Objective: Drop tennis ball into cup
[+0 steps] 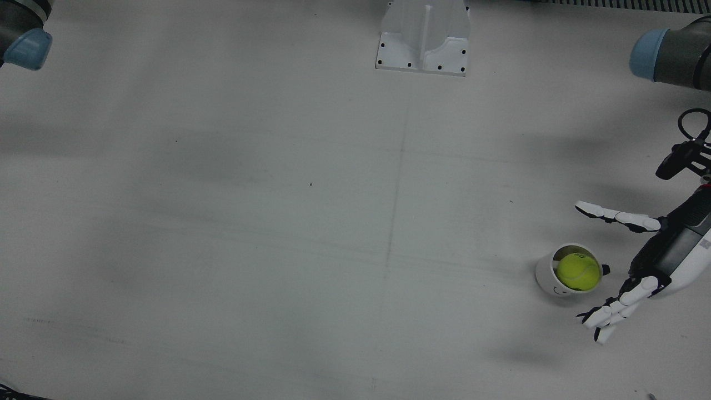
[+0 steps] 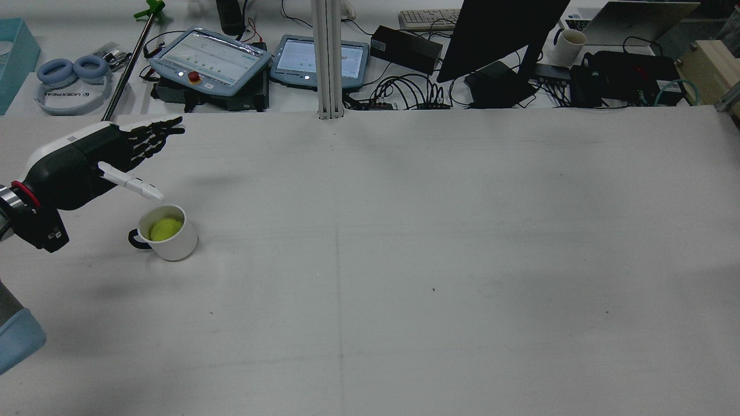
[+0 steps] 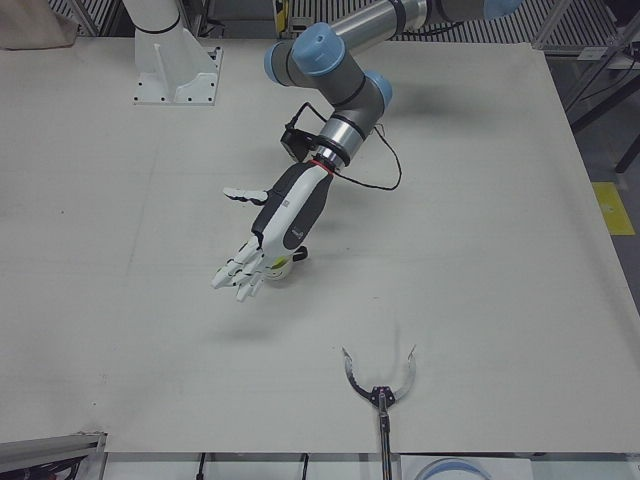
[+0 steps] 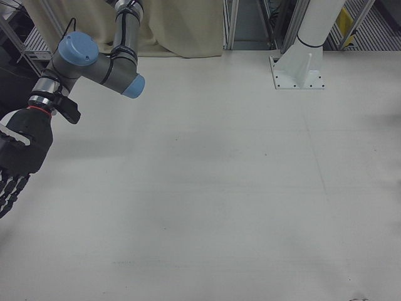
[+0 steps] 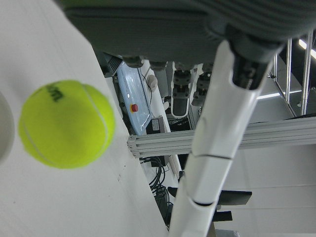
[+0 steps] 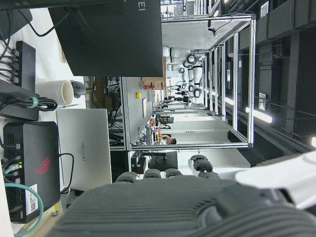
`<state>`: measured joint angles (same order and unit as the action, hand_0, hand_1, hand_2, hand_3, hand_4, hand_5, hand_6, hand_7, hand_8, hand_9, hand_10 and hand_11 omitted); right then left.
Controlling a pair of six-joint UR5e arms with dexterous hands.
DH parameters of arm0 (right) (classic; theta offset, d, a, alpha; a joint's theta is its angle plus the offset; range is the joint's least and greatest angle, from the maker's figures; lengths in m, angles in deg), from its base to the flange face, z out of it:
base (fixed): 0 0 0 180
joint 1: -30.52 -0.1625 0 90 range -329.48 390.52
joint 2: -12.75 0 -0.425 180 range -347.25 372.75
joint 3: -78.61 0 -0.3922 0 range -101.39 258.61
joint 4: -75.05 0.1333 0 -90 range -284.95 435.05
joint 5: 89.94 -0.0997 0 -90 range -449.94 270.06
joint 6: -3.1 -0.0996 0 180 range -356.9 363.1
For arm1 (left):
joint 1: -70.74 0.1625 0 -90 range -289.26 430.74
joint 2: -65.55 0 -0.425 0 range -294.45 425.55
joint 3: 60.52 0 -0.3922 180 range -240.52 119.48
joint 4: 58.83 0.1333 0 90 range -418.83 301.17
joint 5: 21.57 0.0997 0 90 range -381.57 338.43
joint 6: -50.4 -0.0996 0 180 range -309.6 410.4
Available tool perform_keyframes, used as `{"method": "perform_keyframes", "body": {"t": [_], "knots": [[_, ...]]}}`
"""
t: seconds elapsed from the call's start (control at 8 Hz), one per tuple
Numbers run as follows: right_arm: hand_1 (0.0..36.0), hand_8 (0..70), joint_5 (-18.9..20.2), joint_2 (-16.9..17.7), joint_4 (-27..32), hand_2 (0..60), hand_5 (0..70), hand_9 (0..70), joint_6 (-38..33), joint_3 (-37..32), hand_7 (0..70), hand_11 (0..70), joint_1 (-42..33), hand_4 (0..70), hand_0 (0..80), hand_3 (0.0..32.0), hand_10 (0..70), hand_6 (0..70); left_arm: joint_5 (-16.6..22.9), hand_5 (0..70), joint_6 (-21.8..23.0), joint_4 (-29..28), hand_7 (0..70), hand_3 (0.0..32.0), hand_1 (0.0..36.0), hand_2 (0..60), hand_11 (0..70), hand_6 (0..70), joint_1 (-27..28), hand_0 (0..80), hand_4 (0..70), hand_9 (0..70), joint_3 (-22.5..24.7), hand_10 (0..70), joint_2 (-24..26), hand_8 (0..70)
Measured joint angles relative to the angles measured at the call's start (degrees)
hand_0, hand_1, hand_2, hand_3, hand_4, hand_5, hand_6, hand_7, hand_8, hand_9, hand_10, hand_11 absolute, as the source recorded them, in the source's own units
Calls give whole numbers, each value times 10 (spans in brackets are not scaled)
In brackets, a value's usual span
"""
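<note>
The left hand (image 1: 661, 255) hangs above the table (image 1: 278, 222) just beside the cup (image 1: 555, 278), palm turned toward it, its fingers (image 1: 611, 311) spread wide and straight with nothing in them — the thumb juts out apart on the far side of the cup. The forearm slants up and back to a grey arm with a pale blue joint cap. The tennis ball (image 1: 578, 271) sits inside the cup, fuzzy yellow-green with a curved white seam, filling most of the round mouth. The cup is white, smooth and glossy, with a small dark handle, standing upright near the table's left edge in the rear view. The hand itself is a dark shell with white segmented fingers. Over on the other side, the right hand (image 4: 19, 157) hovers at the table's edge, dark fingers pointing out nearly level and loosely apart — empty. The table is matte, pale grey, lightly scuffed.
</note>
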<state>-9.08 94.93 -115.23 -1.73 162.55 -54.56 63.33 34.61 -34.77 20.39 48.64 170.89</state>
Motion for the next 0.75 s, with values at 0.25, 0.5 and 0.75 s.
{"method": "perform_keyframes", "body": {"t": [0.25,0.5,0.75], "knots": [[0,0,0,0,0,0,0,0,0,0,0,0,0,0,0,0,0,0,0,55,0,-3,287,0,309,0,11,29,0,728,191,43,0,0,0,1],[0,0,0,0,0,0,0,0,0,0,0,0,0,0,0,0,0,0,2,62,15,-3,201,0,347,29,0,16,-2,736,10,26,5,0,2,0],[0,0,0,0,0,0,0,0,0,0,0,0,0,0,0,0,0,0,8,59,30,13,157,0,359,49,0,4,-42,730,0,17,23,0,15,0]]}}
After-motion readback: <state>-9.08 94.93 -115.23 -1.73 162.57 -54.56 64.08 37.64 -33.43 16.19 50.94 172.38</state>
